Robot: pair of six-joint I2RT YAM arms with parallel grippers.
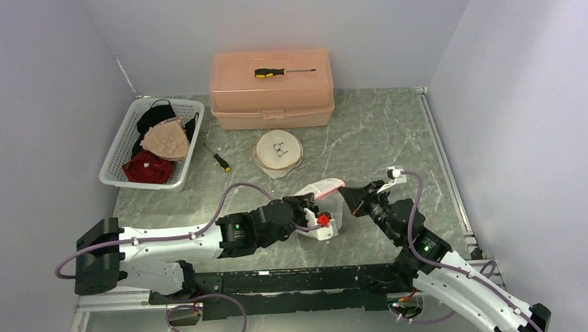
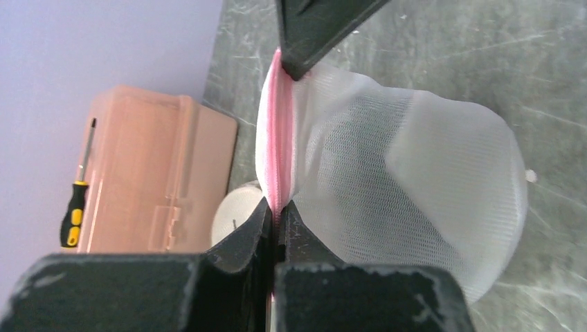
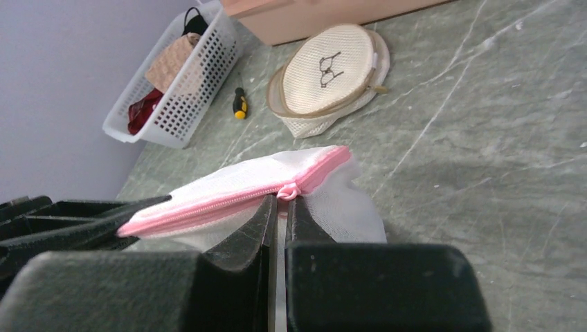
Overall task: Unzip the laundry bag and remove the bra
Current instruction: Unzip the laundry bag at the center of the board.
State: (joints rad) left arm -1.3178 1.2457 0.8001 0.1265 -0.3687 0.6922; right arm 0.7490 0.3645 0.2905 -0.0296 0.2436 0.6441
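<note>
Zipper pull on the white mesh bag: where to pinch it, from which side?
Best pinch the pink tab dangling below the zipper band, from underneath on the near side, as the right gripper does; the left gripper pins the band's other end.

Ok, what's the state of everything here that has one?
Bag, zip looks closed.
Left gripper, jaws shut on bag's zip edge.
Right gripper, jaws shut on zip pull.
Toolbox, lid shut.
Basket, holds clothes.

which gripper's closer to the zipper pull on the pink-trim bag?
Right. The right gripper is shut on the zipper pull; the left gripper pinches the pink zip band at its far end.
</note>
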